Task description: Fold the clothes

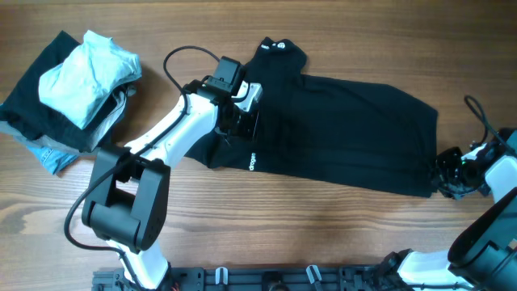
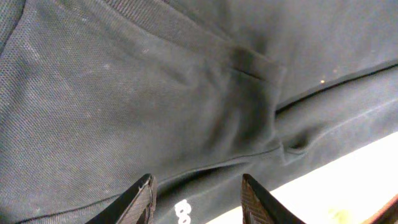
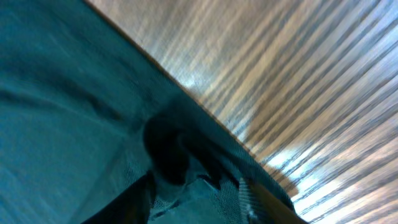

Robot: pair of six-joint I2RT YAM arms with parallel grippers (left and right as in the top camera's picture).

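Observation:
The clothes [image 1: 347,129], a black T-shirt, lie spread across the wooden table [image 1: 323,226] from the middle to the right, neck tag at the top left. My left gripper [image 1: 245,113] hovers over the shirt's left part. In the left wrist view it [image 2: 198,186] stands open above the fabric [image 2: 155,93], with the small white logo [image 2: 182,213] between its fingers and nothing held. My right gripper [image 1: 446,171] is at the shirt's lower right corner. In the right wrist view its jaws [image 3: 196,196] stand apart, astride a bunched fold of the fabric [image 3: 62,112].
A pile of other garments sits at the back left, a pale mint one [image 1: 85,73] on top of dark and grey-blue pieces [image 1: 48,145]. The left arm's base [image 1: 186,279] stands at the front left, its cable [image 1: 182,61] looping behind. A rail [image 1: 283,279] runs along the front edge.

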